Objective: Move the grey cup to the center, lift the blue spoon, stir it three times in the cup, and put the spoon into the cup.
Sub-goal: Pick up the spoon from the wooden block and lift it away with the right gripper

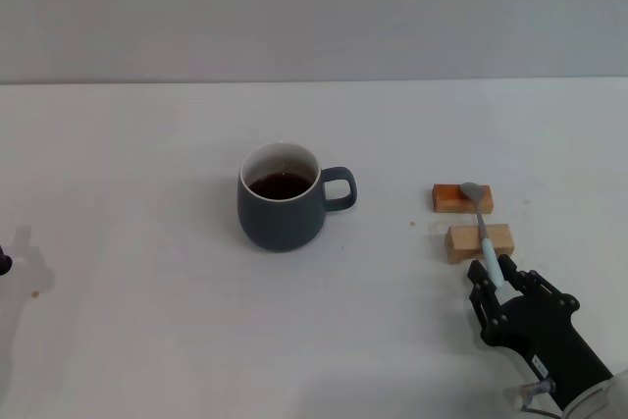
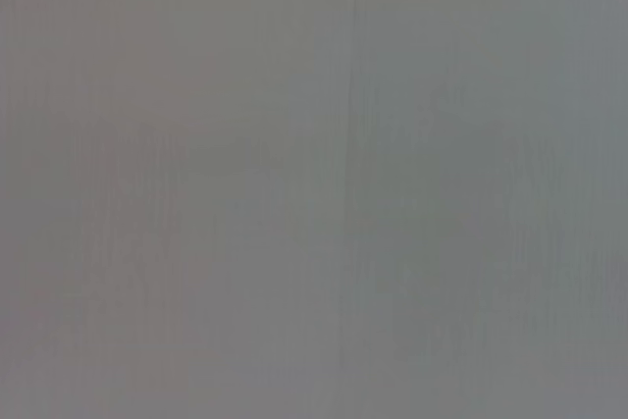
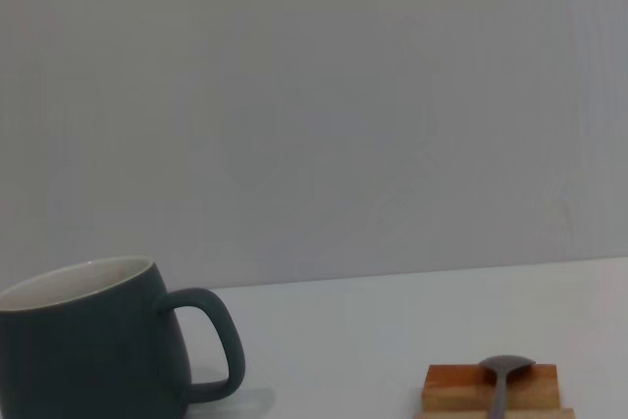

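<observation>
White tabletop meeting a pale grey wall forms the setting. Near the middle of the table stands the grey cup, upright, its loop handle pointing right and a dark liquid inside its white interior; its central position suggests the first step, moving it to the center, is already done. Well to the right lies the blue spoon, bridged across two small wooden blocks: its grey bowl rests on the far, orange-brown block, its neck crosses the near, paler block, and its light-blue handle overhangs toward the robot. Raising the spoon this way likely leaves room for fingers under and beside the handle. The right gripper sits at the near right, its black fingers set narrowly on either side of the handle's near end; whether they already pinch it cannot be told. The step in hand appears to be taking hold of the spoon. The left gripper is out of sight, its wrist camera facing only blank grey.
</observation>
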Motion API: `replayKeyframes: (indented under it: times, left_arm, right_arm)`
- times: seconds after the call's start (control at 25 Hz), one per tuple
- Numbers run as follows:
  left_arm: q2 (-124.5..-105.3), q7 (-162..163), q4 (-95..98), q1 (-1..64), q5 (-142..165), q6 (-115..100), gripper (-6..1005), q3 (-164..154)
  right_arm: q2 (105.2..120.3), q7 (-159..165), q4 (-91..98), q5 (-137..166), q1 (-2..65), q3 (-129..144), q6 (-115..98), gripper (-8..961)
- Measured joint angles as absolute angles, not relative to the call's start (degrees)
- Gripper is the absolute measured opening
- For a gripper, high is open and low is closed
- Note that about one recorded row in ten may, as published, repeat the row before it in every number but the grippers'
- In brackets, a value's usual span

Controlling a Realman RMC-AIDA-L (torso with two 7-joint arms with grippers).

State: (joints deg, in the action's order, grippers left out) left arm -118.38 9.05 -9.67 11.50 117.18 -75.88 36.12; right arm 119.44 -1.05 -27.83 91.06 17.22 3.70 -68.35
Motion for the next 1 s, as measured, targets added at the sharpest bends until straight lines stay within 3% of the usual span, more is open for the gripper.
replayKeyframes:
  times: [0.92,1.0]
  left_arm:
    - [-118.38,9.3,-9.7,11.2,117.2,-75.9,-2,36.1]
    - [-118.39,9.3,-9.7,11.2,117.2,-75.9,-2,36.1]
  right_arm:
    - [119.39,-1.1,-28.1,90.7,17.0,2.7,-68.0,271]
    - [119.38,-1.4,-28.2,90.7,17.0,2.7,-68.0,234]
